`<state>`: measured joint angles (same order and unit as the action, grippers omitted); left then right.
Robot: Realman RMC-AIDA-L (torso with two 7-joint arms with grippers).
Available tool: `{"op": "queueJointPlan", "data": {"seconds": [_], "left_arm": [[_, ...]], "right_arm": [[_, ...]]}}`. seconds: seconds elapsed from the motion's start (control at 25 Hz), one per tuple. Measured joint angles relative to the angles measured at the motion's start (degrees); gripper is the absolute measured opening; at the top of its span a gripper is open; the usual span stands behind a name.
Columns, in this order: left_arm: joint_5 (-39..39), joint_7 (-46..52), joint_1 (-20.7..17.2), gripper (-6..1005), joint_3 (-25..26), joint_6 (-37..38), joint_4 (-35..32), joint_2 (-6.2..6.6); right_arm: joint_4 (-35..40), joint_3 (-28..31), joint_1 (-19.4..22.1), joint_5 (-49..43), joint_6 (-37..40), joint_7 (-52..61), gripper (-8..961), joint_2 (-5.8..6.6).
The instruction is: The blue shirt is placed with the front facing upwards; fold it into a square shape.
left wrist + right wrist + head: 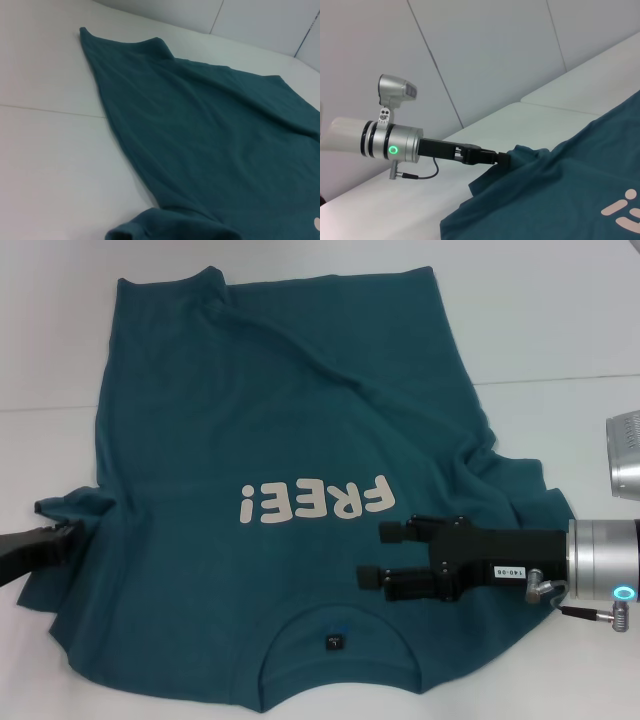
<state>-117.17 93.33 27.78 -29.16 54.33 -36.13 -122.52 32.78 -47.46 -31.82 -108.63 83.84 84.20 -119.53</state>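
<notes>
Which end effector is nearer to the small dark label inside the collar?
The right end effector is nearer: it hangs over the blue shirt just beside the label. The left end effector is far off, at the shirt's left sleeve.
</notes>
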Motion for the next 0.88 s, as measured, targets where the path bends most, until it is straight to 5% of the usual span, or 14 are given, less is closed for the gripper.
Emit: {"op": "queueJointPlan", "data": {"seconds": [0.52,0.88], "left_arm": [[0.1,0.1,0.1,3,0.2,-0.4,-1.9,0.26],[-0.1,0.9,-0.5,3,0.3,-0.5,-5.1,1.21]], "right_arm": [[-0.1,0.0,0.3,0.6,0.0,0.0,917,0.0],[-0.8,0.0,0.3,1.3,0.0,0.0,917,0.0]]}}
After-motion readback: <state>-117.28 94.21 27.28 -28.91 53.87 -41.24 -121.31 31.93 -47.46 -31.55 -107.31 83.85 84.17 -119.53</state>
